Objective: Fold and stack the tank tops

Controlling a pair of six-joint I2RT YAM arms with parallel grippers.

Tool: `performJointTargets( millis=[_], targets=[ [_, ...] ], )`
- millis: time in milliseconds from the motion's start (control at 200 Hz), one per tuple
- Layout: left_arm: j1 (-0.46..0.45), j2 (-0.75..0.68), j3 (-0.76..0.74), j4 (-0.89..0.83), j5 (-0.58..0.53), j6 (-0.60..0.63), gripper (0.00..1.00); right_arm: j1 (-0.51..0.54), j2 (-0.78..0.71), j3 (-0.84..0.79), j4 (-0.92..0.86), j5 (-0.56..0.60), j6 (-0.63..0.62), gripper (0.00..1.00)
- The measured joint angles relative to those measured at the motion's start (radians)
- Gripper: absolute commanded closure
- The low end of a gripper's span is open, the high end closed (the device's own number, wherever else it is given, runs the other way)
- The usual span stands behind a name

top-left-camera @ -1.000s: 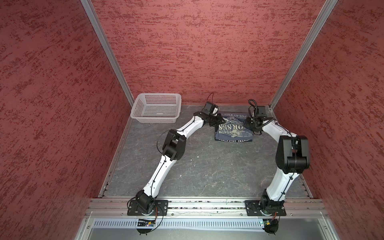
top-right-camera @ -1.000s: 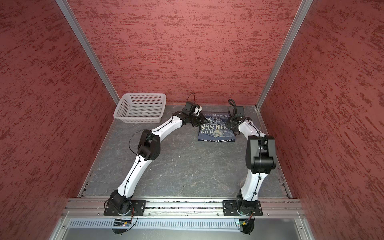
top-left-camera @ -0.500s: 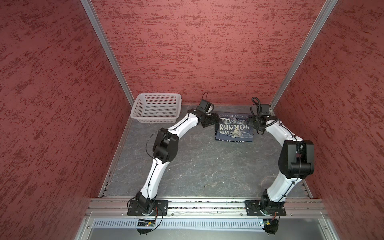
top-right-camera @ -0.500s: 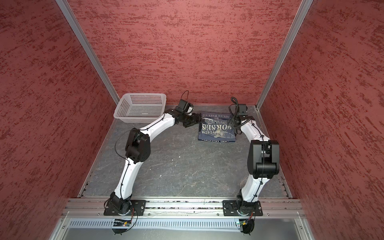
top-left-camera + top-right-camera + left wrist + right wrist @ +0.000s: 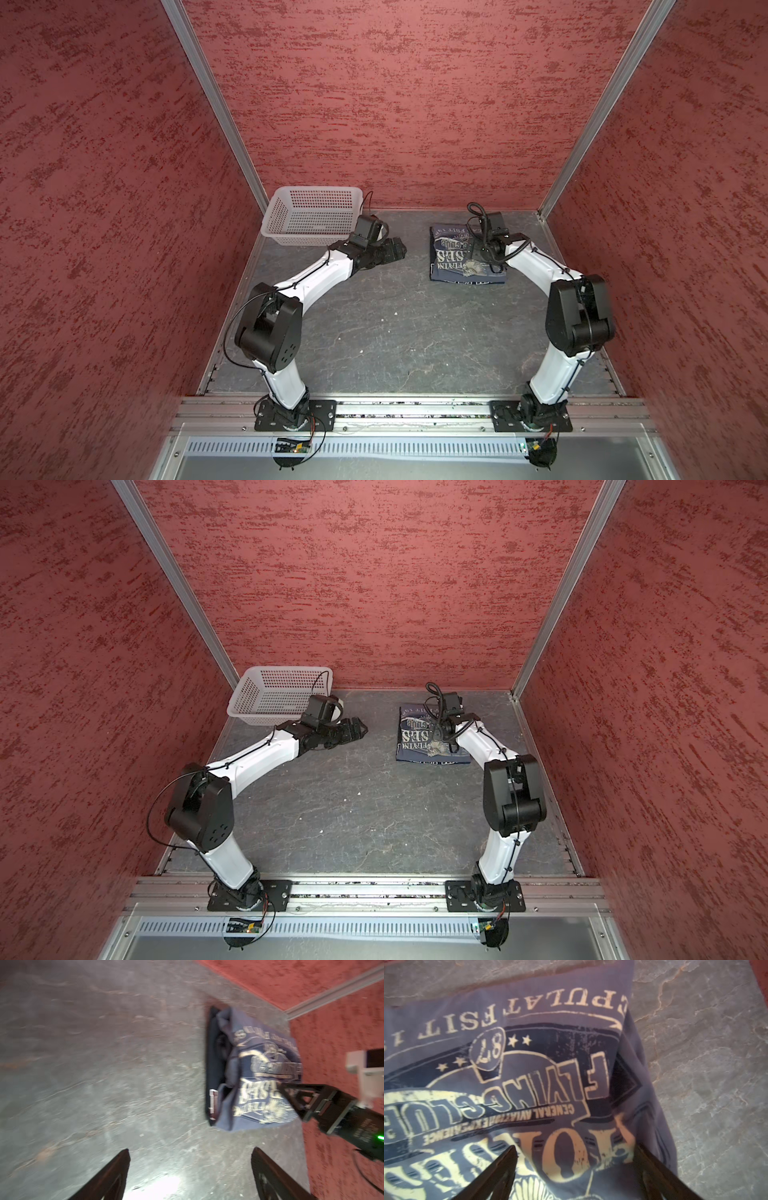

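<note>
The grey, stone-patterned table is taken up mostly by bare surface. At its far left corner a white perforated basket is set, empty as far as can be seen and kept clear of the work.

At the far right the tank tops are found as one folded pile. The grey-blue tank top is laid print-up on the navy tank top, of which only a dark edge is shown on the side toward the left arm (its print cannot be made out). The upper top's edges are not quite squared, so the stacking is judged done or nearly so.

The right gripper is held just over the grey-blue print. Its jaws are spread wide with no cloth pinched between them, presumably so that the fabric is left to lie flat. The left gripper is kept over bare table between basket and pile, likewise spread and empty, where nothing can be disturbed by it.
</note>
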Motion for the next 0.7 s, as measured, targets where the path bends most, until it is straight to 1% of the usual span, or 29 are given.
performJointTargets(
  millis=[140,205,306,436,566,696],
  targets=[
    [0.032,-0.097,-0.125,0.024,-0.01,0.0,0.06,0.018,0.004,0.002,-0.004,-0.01,-0.01,0.09],
    [0.05,-0.147,-0.174,0.042,-0.02,-0.001,0.04,0.022,0.029,0.013,-0.008,-0.016,-0.01,0.09],
    [0.088,-0.213,-0.234,0.064,-0.034,-0.002,0.0,0.027,0.123,0.061,-0.01,-0.015,-0.012,0.07],
    [0.138,-0.276,-0.292,0.076,-0.055,0.0,0.0,0.021,0.238,0.116,-0.02,0.002,-0.018,0.07],
    [0.177,-0.351,-0.361,0.089,-0.097,0.001,0.0,-0.019,0.268,0.163,-0.021,0.006,-0.031,0.06],
    [0.224,-0.422,-0.415,0.1,-0.13,0.014,0.0,-0.102,0.284,0.183,-0.011,0.013,-0.054,0.06]
  ],
)
